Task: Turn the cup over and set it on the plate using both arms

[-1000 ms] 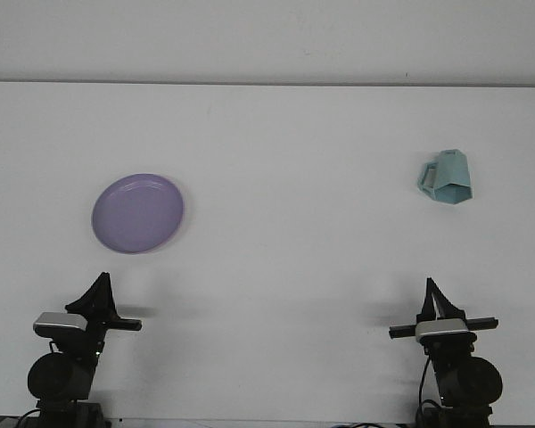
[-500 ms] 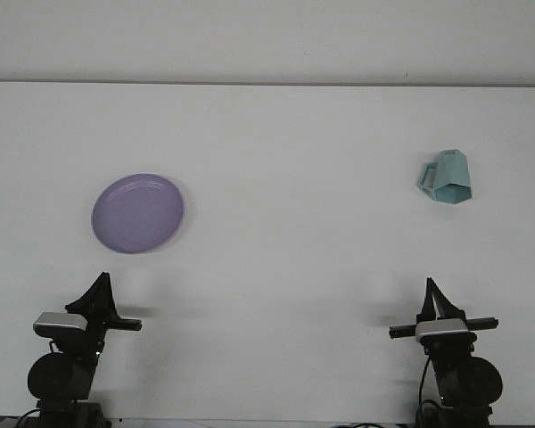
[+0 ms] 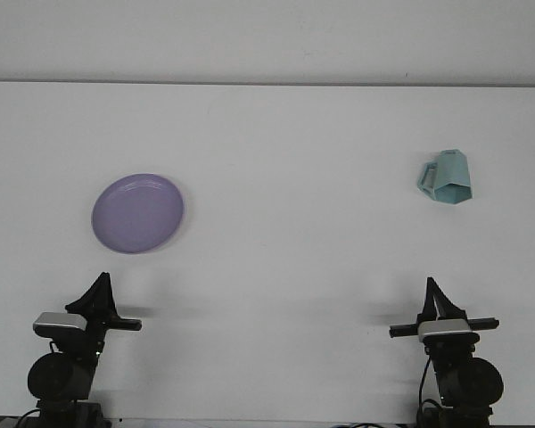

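In the front view, you see the teal cup [image 3: 447,177] at the far right of the white table [image 3: 276,267], lying tipped over with its handle to the left, so it needs flipping. The purple plate [image 3: 138,212] waits well apart at the left. Your left gripper [image 3: 101,291] and right gripper [image 3: 433,295] rest near; their fingers seem closed to a point, holding nothing.

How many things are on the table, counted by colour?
Purple: 1, the plate
Teal: 1, the cup, lying tipped over
Total: 2
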